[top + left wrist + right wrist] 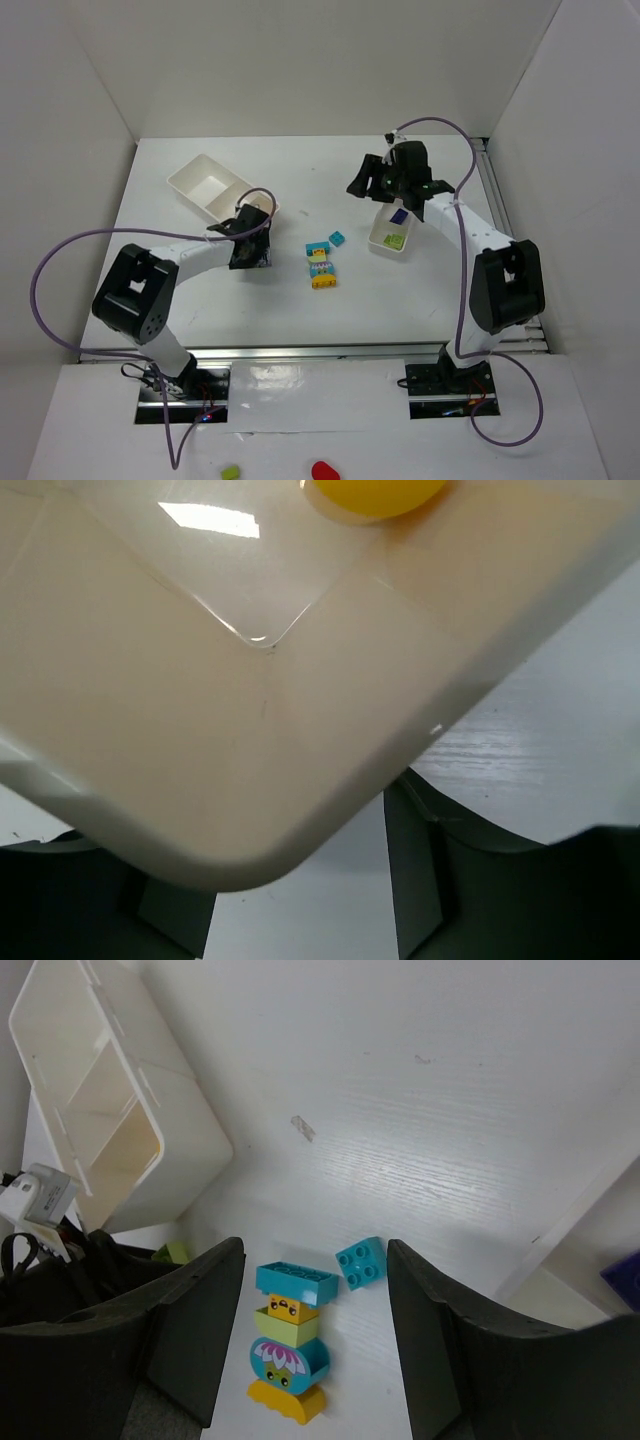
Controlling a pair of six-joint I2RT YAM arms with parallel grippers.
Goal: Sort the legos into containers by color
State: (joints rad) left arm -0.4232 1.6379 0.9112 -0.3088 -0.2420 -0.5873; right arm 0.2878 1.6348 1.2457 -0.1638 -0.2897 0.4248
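Note:
A stack of legos lies at the table's middle: cyan, orange, lime, cyan and yellow pieces joined; the right wrist view shows it too. A loose cyan brick lies beside it, also in the right wrist view. The wider tray stands at the back left. A yellow piece lies inside it. The narrower tray holds a dark blue and a lime brick. My left gripper is open and empty at the wider tray's near corner. My right gripper is open and empty, above the narrower tray.
A lime brick lies on the table by my left gripper. A green piece and a red piece lie on the ledge in front of the arm bases. White walls close in the table on three sides.

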